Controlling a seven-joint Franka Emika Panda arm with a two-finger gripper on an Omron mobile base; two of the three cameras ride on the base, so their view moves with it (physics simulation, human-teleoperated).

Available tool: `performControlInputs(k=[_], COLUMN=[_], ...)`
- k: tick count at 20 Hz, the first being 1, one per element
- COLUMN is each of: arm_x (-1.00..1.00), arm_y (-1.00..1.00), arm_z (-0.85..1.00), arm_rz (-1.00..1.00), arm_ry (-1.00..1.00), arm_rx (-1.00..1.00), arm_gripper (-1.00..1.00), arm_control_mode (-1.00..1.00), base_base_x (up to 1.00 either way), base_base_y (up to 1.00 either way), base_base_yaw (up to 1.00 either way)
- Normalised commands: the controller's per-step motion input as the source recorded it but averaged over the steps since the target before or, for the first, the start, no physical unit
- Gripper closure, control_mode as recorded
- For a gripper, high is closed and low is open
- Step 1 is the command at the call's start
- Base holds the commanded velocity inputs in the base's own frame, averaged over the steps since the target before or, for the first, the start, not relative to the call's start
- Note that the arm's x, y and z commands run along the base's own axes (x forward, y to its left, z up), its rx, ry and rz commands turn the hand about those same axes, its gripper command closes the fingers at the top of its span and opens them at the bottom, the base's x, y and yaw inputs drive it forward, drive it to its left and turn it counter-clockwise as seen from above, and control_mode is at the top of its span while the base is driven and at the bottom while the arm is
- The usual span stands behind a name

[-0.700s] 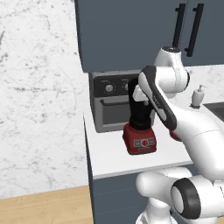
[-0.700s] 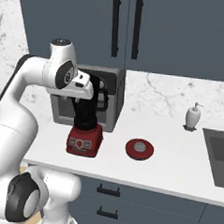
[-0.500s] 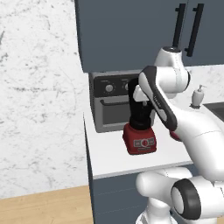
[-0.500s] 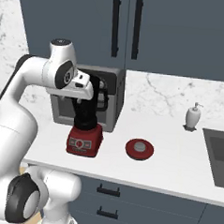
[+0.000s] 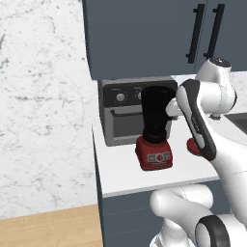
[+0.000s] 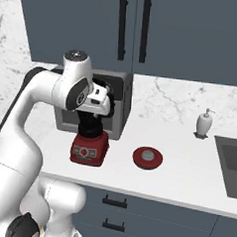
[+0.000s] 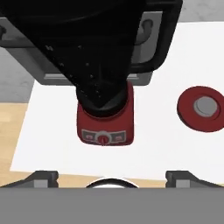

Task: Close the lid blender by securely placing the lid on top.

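Lying flat on the white counter (image 6: 187, 167), the red lid (image 6: 147, 157) sits just beside the blender (image 6: 91, 138), not on it. The gripper (image 7: 111, 175) hangs wide and empty in front of the blender jar; it should slide over the lid, drop straight down, and pinch its rim evenly

The top of the blender (image 7: 105, 65) jar runs off the hand view's top edge. In the right base view the arm covers only the upper part of the jar.

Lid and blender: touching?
Apart. In the right base view the lid lies flat on the counter, with bare counter between it and the blender.
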Motion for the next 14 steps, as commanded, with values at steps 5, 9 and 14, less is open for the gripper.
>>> performControlInputs(k=[5, 9, 14], arm_x=[-0.16, -0.03, -0.12], arm_y=[-0.76, -0.68, -0.43], arm_z=[-0.19, -0.16, -0.12], arm_rz=[0.0, 0.0, 0.0], arm_ry=[-0.04, -0.01, 0.0], arm_rx=[0.04, 0.01, -0.02], arm_gripper=[-1.0, -1.0, -1.0], arm_control_mode=[-1.0, -1.0, -1.0], base_base_x=[0.0, 0.0, 0.0], base_base_y=[0.0, 0.0, 0.0], base_base_yaw=[0.0, 0.0, 0.0])
